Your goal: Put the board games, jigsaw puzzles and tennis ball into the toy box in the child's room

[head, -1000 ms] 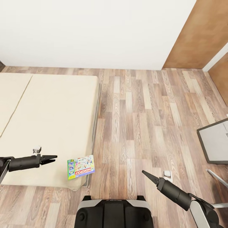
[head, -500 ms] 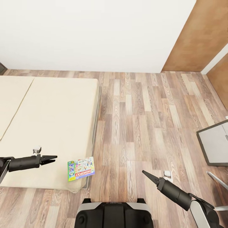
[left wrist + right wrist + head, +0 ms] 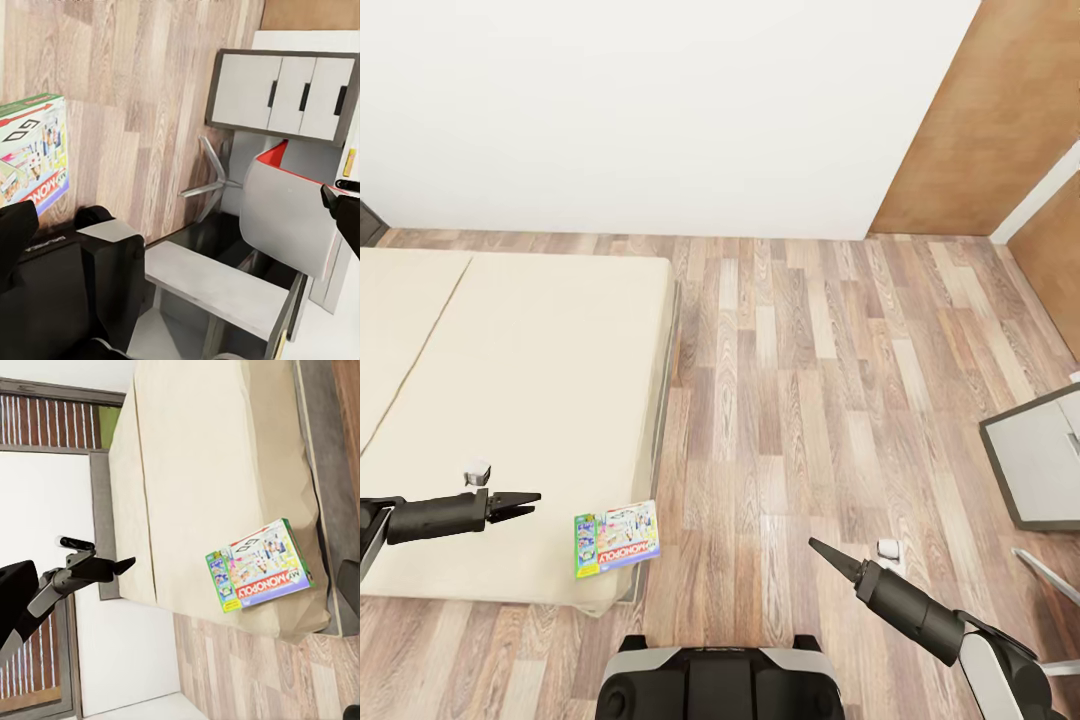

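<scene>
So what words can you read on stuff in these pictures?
"MONOPOLY" on the red banner of the Monopoly board game, lying near the corner of the bed.
"GO" on the board picture on that same box, in the left wrist view.
The other small print on the box is too blurred to read.

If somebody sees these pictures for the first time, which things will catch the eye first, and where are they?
The colourful Monopoly box lies at the near corner of the cream bed, close to its edge. The left gripper hangs over the mattress beside the box, apart from it. The right gripper points over the wood floor.
</scene>
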Tool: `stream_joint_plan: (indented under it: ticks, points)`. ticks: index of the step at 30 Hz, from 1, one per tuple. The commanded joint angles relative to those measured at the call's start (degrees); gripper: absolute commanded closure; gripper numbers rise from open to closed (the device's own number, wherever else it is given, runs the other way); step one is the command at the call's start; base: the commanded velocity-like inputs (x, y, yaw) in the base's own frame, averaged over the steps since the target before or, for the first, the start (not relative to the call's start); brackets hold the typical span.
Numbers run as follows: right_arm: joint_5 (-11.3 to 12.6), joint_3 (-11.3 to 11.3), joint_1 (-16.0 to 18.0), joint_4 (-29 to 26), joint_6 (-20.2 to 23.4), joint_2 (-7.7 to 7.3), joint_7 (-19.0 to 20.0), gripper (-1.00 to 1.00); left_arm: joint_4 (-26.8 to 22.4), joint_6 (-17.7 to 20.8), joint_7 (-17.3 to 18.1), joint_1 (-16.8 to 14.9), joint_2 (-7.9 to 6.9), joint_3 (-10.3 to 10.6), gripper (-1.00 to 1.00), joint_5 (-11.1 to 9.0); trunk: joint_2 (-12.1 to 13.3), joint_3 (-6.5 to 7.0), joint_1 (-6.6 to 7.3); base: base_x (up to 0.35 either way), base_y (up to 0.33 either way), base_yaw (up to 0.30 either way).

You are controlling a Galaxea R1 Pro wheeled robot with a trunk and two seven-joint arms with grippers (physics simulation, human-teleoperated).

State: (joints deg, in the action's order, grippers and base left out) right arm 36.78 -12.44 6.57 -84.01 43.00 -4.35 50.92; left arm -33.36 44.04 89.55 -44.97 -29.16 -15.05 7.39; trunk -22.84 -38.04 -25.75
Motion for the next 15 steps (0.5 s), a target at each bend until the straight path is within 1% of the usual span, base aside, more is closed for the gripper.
stream_joint_plan:
  ticks: [1,15]
  points:
    - [0.16,-0.04,0.02,-0.01,0.33,0.01,0.05,-1.00,-0.04,0.60,0.45,-0.03,0.05,-0.24,-1.00,0.61,-0.08,0.03,-0.03,0.000,0.000,0.000]
    - [0.22,-0.04,0.02,-0.08,0.33,-0.13,0.07,-1.00,-0.04,0.60,0.45,-0.03,0.06,-0.33,-1.00,0.60,-0.08,1.34,-0.03,0.000,0.000,0.000]
